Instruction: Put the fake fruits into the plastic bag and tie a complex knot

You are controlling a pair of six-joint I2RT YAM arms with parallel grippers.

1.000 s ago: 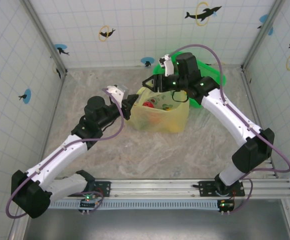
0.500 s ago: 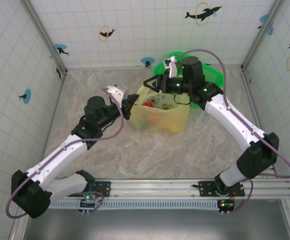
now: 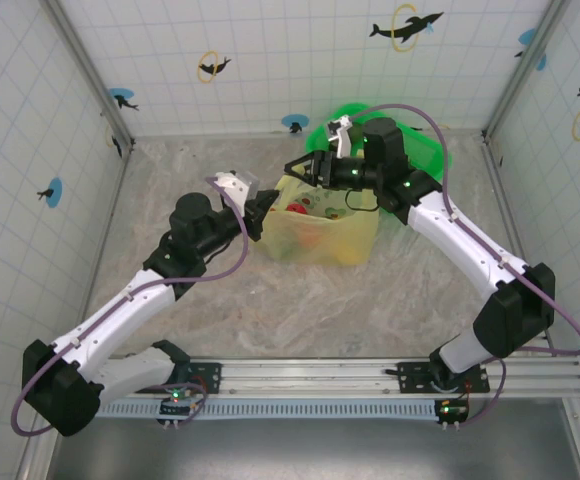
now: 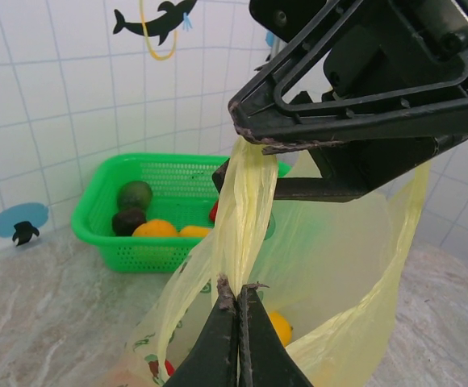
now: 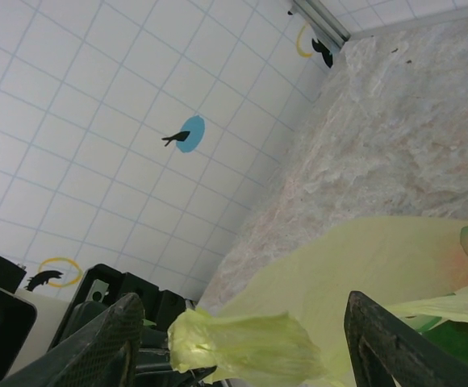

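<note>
My left gripper (image 4: 236,284) is clamped on a handle strip (image 4: 246,201) of the plastic bag (image 3: 322,238). My right gripper (image 5: 242,310), jaws wide, straddles the strip's bunched end. The bag stands near the middle of the worktop (image 3: 220,300).

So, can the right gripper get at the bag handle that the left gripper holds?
Probably yes. The right gripper stands open with the bunched bag handle between its fingers, and the left gripper pinches the strip lower down, clear of them.

No readable lettering (plastic bag (image 4: 339,274) print too blurred)
</note>
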